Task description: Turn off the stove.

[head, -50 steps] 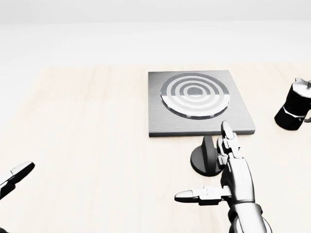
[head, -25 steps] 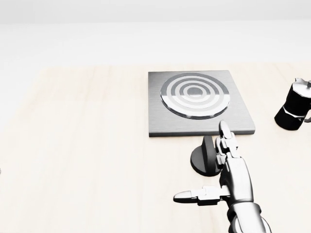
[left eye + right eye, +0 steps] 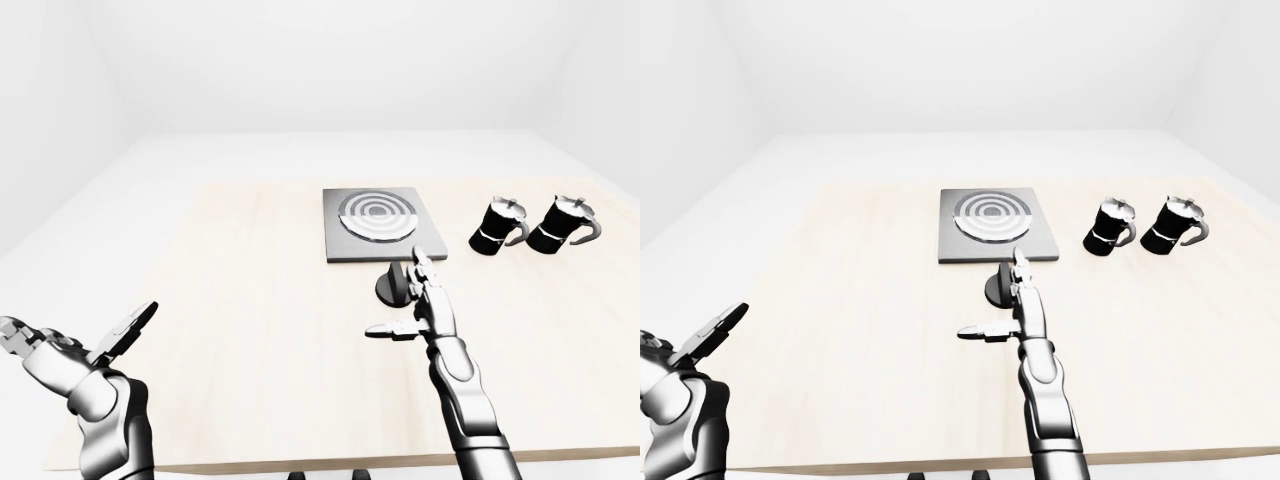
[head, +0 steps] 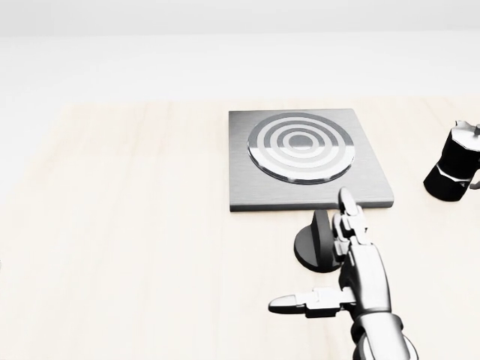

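Reaching toward the stove knob [image 4: 318, 241], I hold the right hand [image 4: 352, 274] just beside it, on its right in the head view. The fingers [image 4: 349, 214] are apart: two extend up past the knob's right edge and the thumb sticks out to the left, well clear of it. I cannot tell whether any finger touches the knob. I judge this spread posture to be a pre-grasp, leaving room to close round the knob's upright grip; the turn itself is not yet done.

The knob stands on the pale wooden bench [image 4: 135, 225], just below the lower edge of the stove [image 4: 300, 154], a grey square plate with concentric burner rings. Nothing rests on the burner.

The left hand [image 3: 95, 350] hangs at the lower left of the left-eye view, fingers apart, holding nothing and well apart from the stove; I judge it is parked so as not to interfere.

Two black moka pots [image 3: 498, 225] [image 3: 560, 222] stand side by side to the right of the stove. Their lids are down, so any contents are hidden.
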